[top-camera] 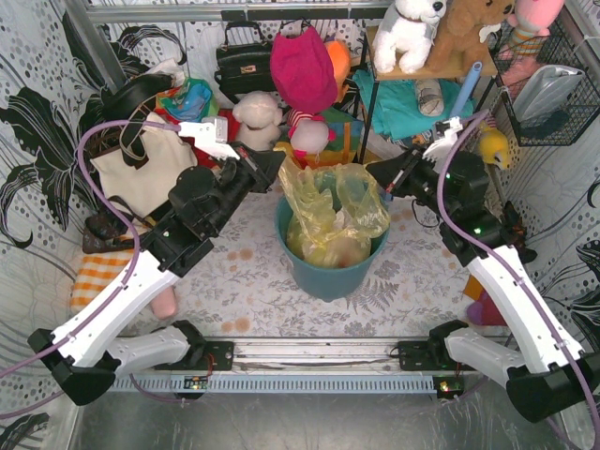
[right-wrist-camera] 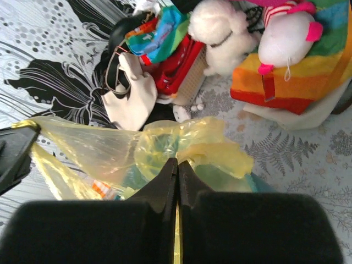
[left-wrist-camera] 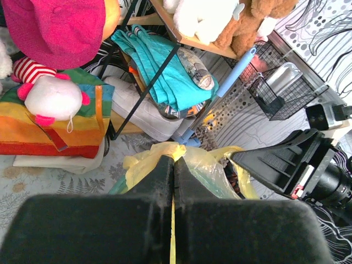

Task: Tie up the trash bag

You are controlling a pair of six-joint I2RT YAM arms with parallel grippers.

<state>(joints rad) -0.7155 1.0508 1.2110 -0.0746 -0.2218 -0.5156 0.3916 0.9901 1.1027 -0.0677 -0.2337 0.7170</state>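
At the middle of the worktop (top-camera: 234, 281), I see the trash bag (top-camera: 333, 211) sitting in the teal bin (top-camera: 328, 277), its loose yellow top standing above the rim. My left end effector (top-camera: 274, 167) sits at the bag's upper left edge, fingers pressed together on a sliver of plastic. My right end effector (top-camera: 380, 175) sits at the upper right edge, likewise clamped on the film.

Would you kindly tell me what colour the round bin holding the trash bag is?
Teal; the bin shows best in the top external view.
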